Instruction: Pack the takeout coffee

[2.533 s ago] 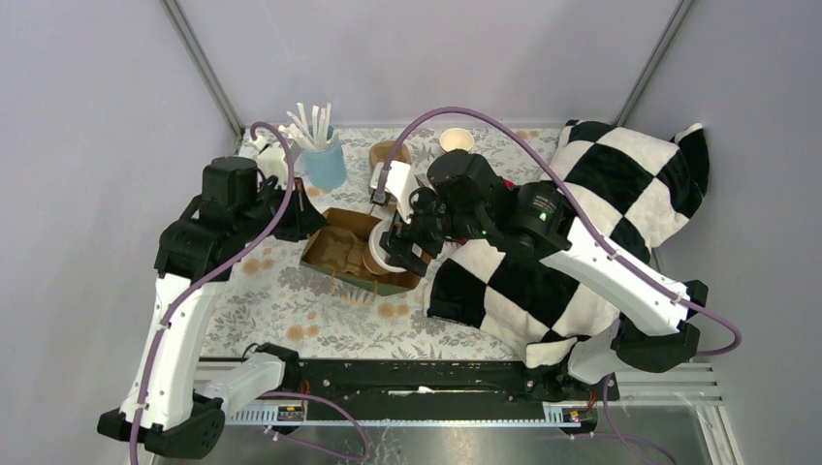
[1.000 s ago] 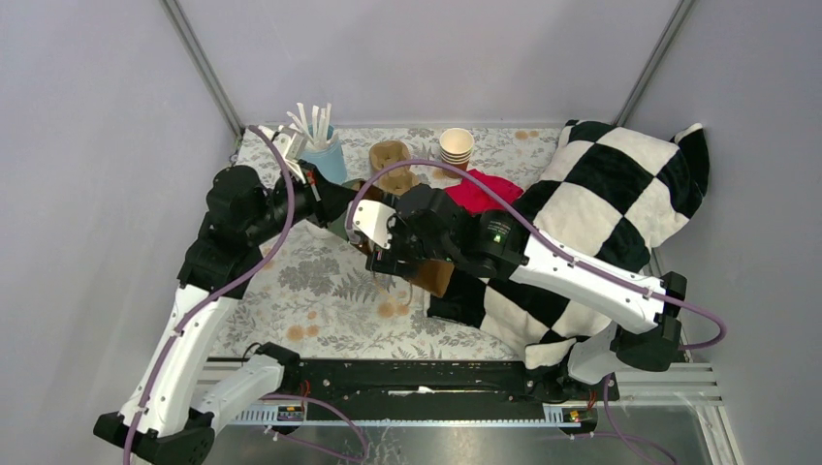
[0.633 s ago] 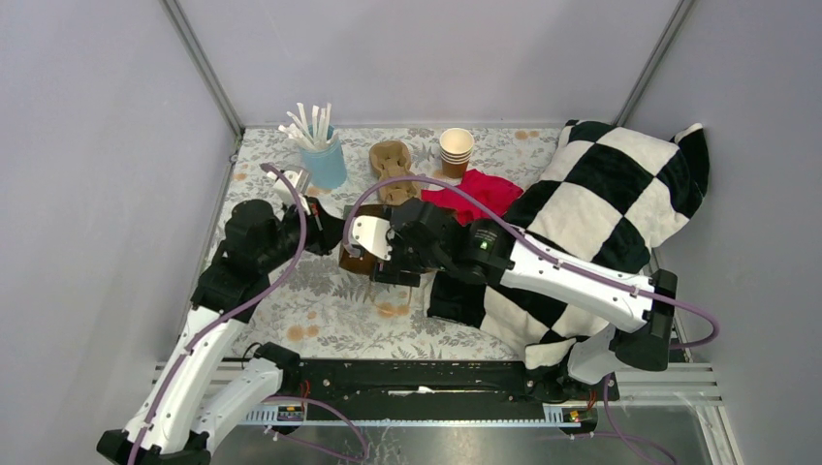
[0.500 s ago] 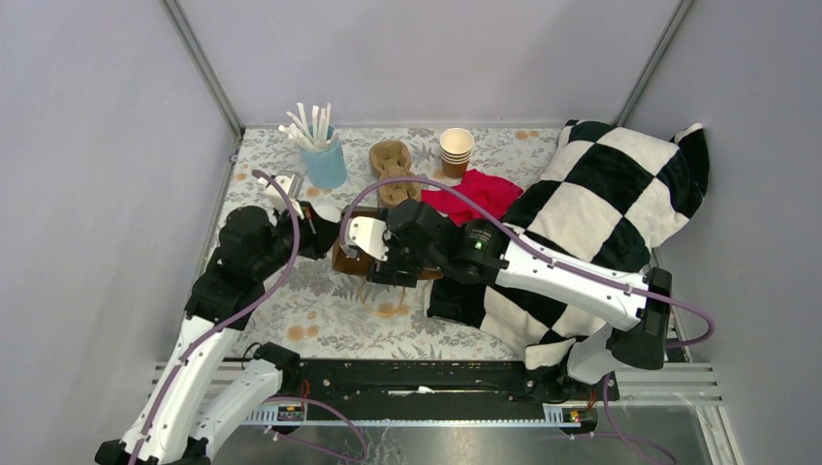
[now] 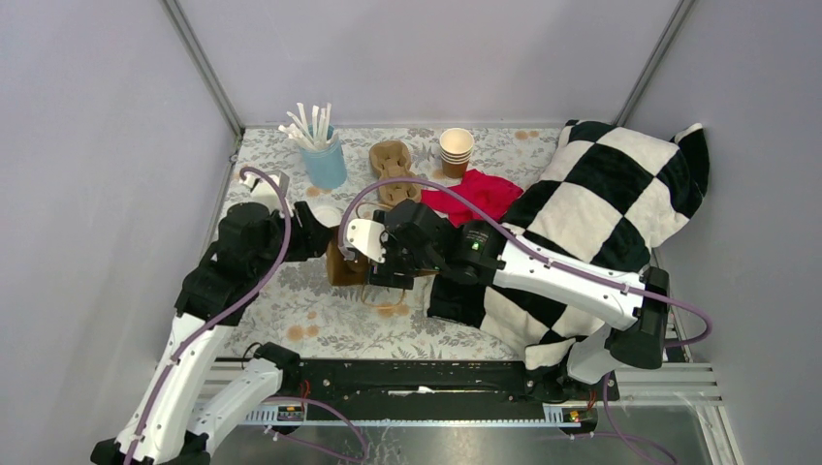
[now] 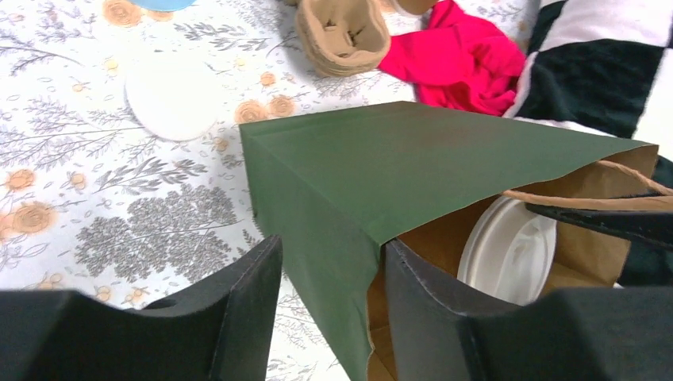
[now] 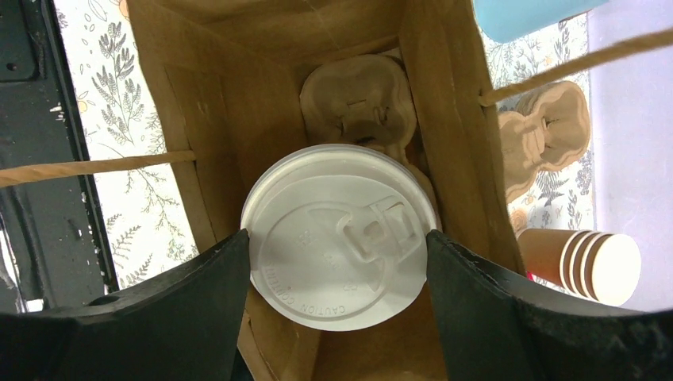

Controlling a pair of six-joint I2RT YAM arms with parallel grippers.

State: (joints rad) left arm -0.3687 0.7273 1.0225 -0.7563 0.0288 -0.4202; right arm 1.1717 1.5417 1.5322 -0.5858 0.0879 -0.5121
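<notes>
The takeout coffee (image 7: 341,238), with its white lid up, sits inside the brown and green paper bag (image 5: 346,263), and my right gripper (image 7: 337,246) is shut on it, fingers touching the lid's rim on both sides. The right gripper (image 5: 376,254) reaches down into the bag's mouth. A pulp cup carrier (image 7: 357,99) lies at the bag's bottom. My left gripper (image 6: 333,246) is open, one finger outside and one inside the bag's green wall (image 6: 413,167). The lid (image 6: 508,250) shows through the bag's mouth.
A loose white lid (image 5: 328,215) lies left of the bag. At the back stand a blue cup of stirrers (image 5: 323,160), a pulp carrier (image 5: 391,160) and a stack of paper cups (image 5: 456,150). A red cloth (image 5: 480,194) and a checkered pillow (image 5: 601,213) fill the right.
My left gripper has opened off the bag's wall. Both arms and the bag have shifted a little lower and towards the near edge, and the bag stands more upright.
</notes>
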